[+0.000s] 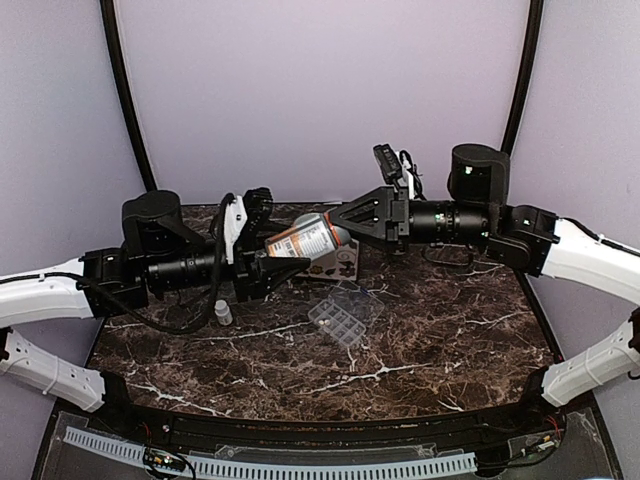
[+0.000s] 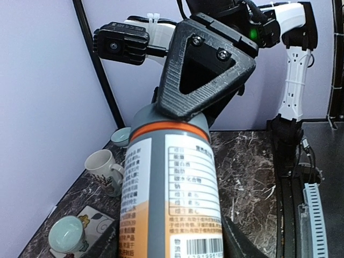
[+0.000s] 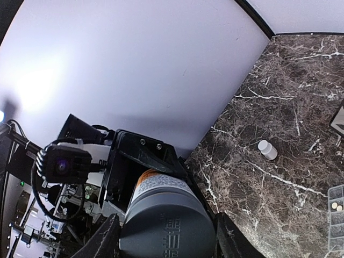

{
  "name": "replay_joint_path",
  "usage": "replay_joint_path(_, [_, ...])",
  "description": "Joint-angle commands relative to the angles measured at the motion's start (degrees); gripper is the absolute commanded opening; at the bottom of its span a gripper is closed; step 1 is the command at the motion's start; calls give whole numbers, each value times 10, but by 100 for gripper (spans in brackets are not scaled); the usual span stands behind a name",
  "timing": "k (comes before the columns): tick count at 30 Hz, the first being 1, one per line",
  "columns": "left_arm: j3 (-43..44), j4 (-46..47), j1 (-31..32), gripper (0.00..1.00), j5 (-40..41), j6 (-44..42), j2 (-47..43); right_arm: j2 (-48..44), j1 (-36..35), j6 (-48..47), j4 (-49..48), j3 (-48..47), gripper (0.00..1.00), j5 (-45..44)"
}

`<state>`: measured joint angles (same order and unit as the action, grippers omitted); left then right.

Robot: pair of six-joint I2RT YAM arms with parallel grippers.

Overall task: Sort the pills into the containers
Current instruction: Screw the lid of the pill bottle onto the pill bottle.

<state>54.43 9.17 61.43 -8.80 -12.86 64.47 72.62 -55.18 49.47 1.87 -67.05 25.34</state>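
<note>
Orange bottle [image 1: 303, 240], tilted in the air behind the open pill box [image 1: 338, 318], is clamped at its body by the left gripper [image 1: 280, 258]; the right gripper [image 1: 340, 226] is closed around its grey cap [image 3: 166, 231]. Uncapped here, it could spill past the box onto the table [image 1: 430, 340]. Two pills [image 3: 334, 206] lie in one compartment [image 3: 336, 194]; others are unreadable. Left of the box stands a white bottle [image 1: 223, 313].

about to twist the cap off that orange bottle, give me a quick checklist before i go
1. Body held: left gripper shut on orange bottle, ok.
2. Cap gripped: right gripper shut on grey cap, ok.
3. Bottle raised off the table: ok.
4. Receiver ready: pill box lid open, ok.
5. Cap end directly over the pill box: cannot tell.
6. Bystander clear: tiny white bottle upright, apart from the box, ok.
</note>
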Motion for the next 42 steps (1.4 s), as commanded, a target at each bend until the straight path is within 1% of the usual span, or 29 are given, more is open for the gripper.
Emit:
replay_joint_path(1, [37,58,76,0,39,-103,51,70,-33,15,16,14,0,18])
replay_joint_path(5, [33,80,97,0,112,-129,55,75,-33,16,20,14,0,17])
replay_joint_path(6, [30,87,102,0,128,-139,54,77,-33,16,21,1,0,17])
replay_joint_path(14, [6,172,157,0,276,-242,71,90,-32,21,31,-14,0,17])
replay_joint_path(16, [-2,210,169,0,305,-274,78,92,-31,23,34,-18,0,15])
replay_joint_path(25, [-23,322,191,0,417,-343,103,95,-29,41,29,-18,0,12])
replay_joint_path(28, [-31,390,198,0,451,-399,122,96,-29,46,31,-19,0,12])
replay_joint_path(30, [-31,440,204,0,472,-456,141,98,-29,48,37,-21,0,8])
replay_joint_path(35, [-39,667,222,0,519,-649,230,101,-29,58,43,-22,0,-4])
replay_joint_path(37, [-36,724,225,0,527,-686,253,102,-29,61,41,-21,0,-8])
replay_joint_path(39, [-35,730,225,0,534,-673,252,99,-29,57,45,-20,0,-16])
replay_joint_path(42, [-43,662,225,0,533,-597,217,87,-29,41,61,-20,0,-43])
